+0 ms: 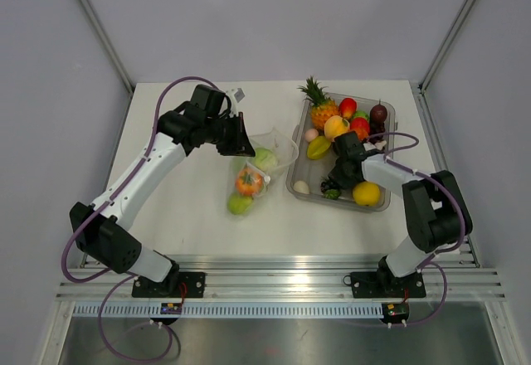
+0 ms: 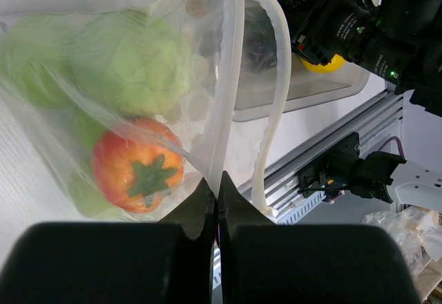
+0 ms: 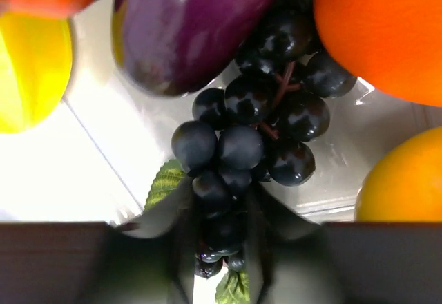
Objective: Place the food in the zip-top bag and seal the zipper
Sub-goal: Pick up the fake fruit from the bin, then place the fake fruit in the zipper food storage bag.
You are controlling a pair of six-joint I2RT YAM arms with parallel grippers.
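Left of the clear tray (image 1: 293, 174), left gripper (image 2: 215, 188) outstretched, pinched tight on zip-top bag (image 1: 280, 146) rim; right gripper (image 1: 335, 179) nose-down, clamped around dark grapes (image 3: 248, 131).

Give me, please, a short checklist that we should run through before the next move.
1. Jaws of the left gripper pinched on the rim of the zip-top bag: ok.
2. Bag mouth open: ok, the rim gapes in the left wrist view.
3. Grapes between the jaws of the right gripper: ok.
4. Those jaws actually clamped on the grapes: cannot tell.
5. Room in the bag beside the tomato and cabbage: cannot tell.
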